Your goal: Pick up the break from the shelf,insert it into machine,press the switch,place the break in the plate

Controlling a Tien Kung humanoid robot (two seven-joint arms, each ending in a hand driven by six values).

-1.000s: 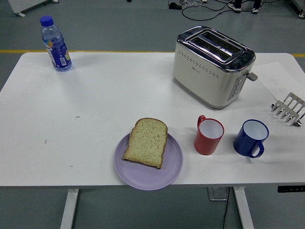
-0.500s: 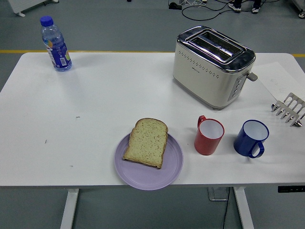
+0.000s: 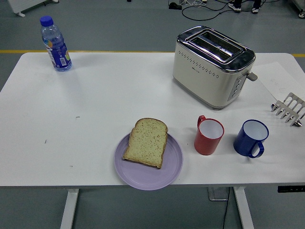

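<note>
White table (image 3: 95,105) on grey floor, cables at far edge. Neither robot hand in view; state of the fingers cannot be told. Bread slice (image 3: 147,141) lies on lilac plate (image 3: 174,167), near edge. Toaster (image 3: 213,65) behind; red mug (image 3: 208,135), blue mug (image 3: 250,138), metal rack (image 3: 288,109), water bottle (image 3: 55,44) far left.

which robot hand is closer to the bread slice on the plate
Neither can be judged: no robot hand is in view. The bread slice lies alone on the purple plate.
</note>
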